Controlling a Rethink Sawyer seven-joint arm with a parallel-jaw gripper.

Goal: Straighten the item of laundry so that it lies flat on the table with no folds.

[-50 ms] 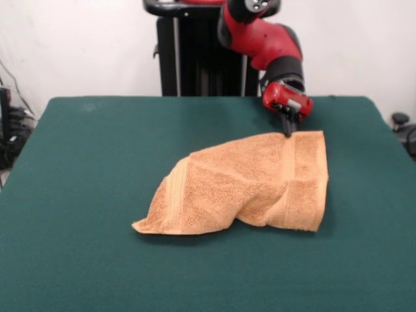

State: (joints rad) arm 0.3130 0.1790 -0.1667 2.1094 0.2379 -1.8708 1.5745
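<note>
Near the table's [78, 149] middle, towards its right edge, the towel [253, 188] lies rumpled, one side folded over itself. Gripper [288, 130] sits at the towel's far edge, by a woven band; cannot tell whether it grips. Cloth looks soft, light, limp: best taken at a corner and drawn outward.

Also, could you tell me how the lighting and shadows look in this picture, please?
Front view: even, soft light, with no glare on the table; only a thin dark shadow under the towel along its near edge; the gripper at the towel's far edge looks slightly blurred, so its jaws are unclear.
</note>
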